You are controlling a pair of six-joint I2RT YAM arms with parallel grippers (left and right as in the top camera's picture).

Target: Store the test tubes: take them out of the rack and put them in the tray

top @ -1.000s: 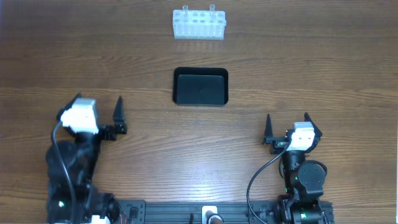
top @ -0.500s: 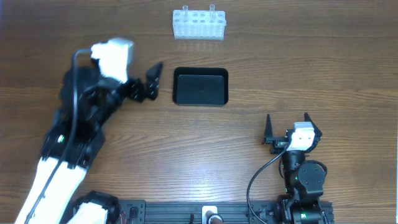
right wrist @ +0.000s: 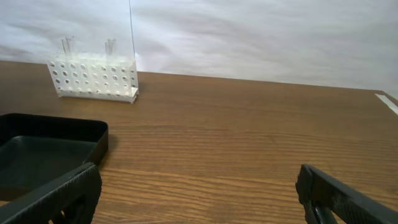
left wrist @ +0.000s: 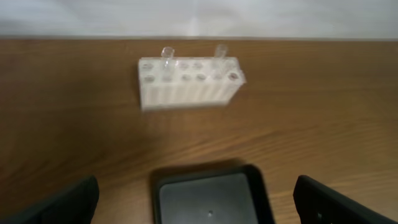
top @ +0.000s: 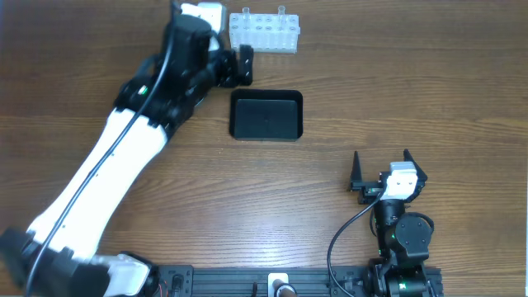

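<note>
Test tubes (left wrist: 166, 53) upright in rack (left wrist: 186, 90), tray (top: 266, 115) near

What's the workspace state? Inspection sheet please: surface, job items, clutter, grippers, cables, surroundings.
Surface: wooden table, bare wood grain.
Job's things: white test tube rack at the table's far side, with two test tubes upright in it. The black tray sits in front of the rack, apart from it, and is empty.
Clutter: nothing seen.
Grippers: left gripper is open, holding nothing, lifted near the tray's far edge and facing the rack. Right gripper is open, holding nothing, close to its base.
Cables: black cable along the left arm; black cable beside the right arm.
Surroundings: white backdrop behind the table.
</note>
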